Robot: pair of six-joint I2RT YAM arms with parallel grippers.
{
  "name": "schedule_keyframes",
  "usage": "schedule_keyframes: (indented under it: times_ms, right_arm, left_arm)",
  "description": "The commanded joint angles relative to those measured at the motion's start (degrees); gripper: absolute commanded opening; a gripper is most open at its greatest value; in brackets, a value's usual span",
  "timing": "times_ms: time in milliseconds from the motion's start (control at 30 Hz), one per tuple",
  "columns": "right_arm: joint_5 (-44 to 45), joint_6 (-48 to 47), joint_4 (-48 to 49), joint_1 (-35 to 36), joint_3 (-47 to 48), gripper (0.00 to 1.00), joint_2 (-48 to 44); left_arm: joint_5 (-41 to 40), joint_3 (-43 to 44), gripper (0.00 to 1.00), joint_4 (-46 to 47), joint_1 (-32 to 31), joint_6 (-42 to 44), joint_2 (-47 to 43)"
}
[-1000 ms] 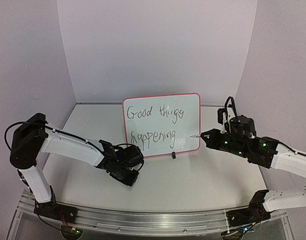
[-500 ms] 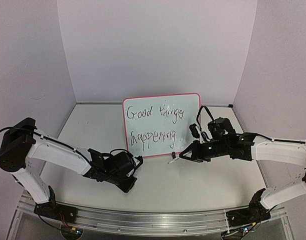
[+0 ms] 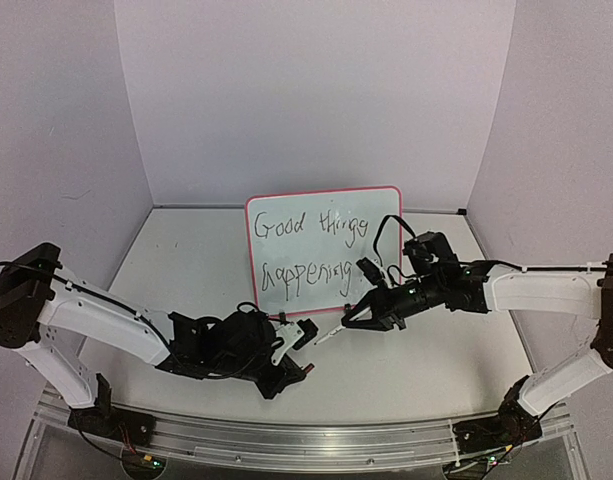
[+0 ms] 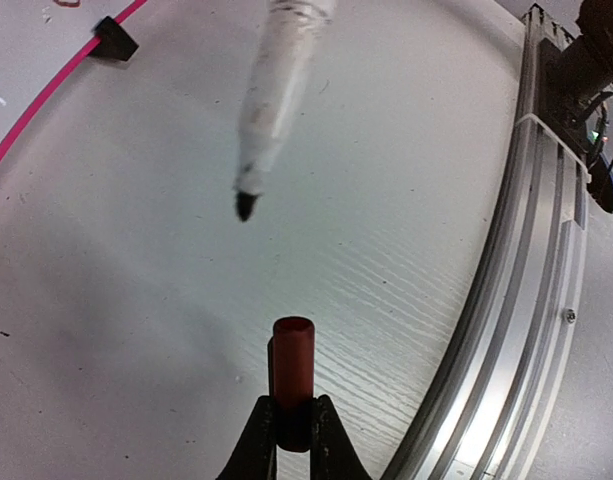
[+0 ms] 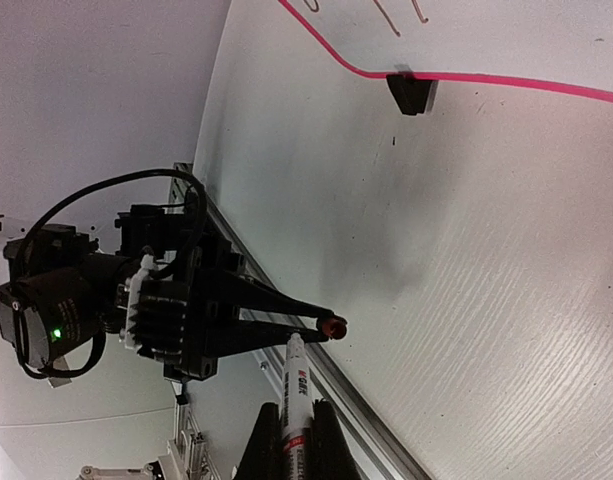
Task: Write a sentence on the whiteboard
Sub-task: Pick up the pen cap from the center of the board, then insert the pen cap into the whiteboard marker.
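Both arms [image 3: 106, 318] low; left gripper's [image 4: 294, 425] cap [image 4: 292, 360] facing marker [image 4: 278, 90]

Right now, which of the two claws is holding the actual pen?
The right gripper: it clamps the white marker, whose tip is bare. The left gripper pinches only the small red cap.

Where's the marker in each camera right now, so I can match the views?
Top external: marker centre, just below the whiteboard.
Left wrist: top centre, tip down, above the red cap.
Right wrist: bottom centre, in the right end effector.
Shared landmark: the whiteboard.
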Motion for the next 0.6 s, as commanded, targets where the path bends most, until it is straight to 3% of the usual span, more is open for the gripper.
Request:
schedule_keyframes:
  times_ms: [0, 567]
  right_arm:
    - [-4.57, 1.18, 2.21, -1.43, -0.99, 0.00, -0.21]
    - [-11.34, 1.62, 4.68, -2.35, -5.52, 0.00, 1.47]
  left_arm:
    - [1.17, -0.91, 0.00, 5.77, -2.50, 0.30, -1.42]
    - [-1.65, -2.89, 0.00, 8.25, -3.51, -1.75, -2.25]
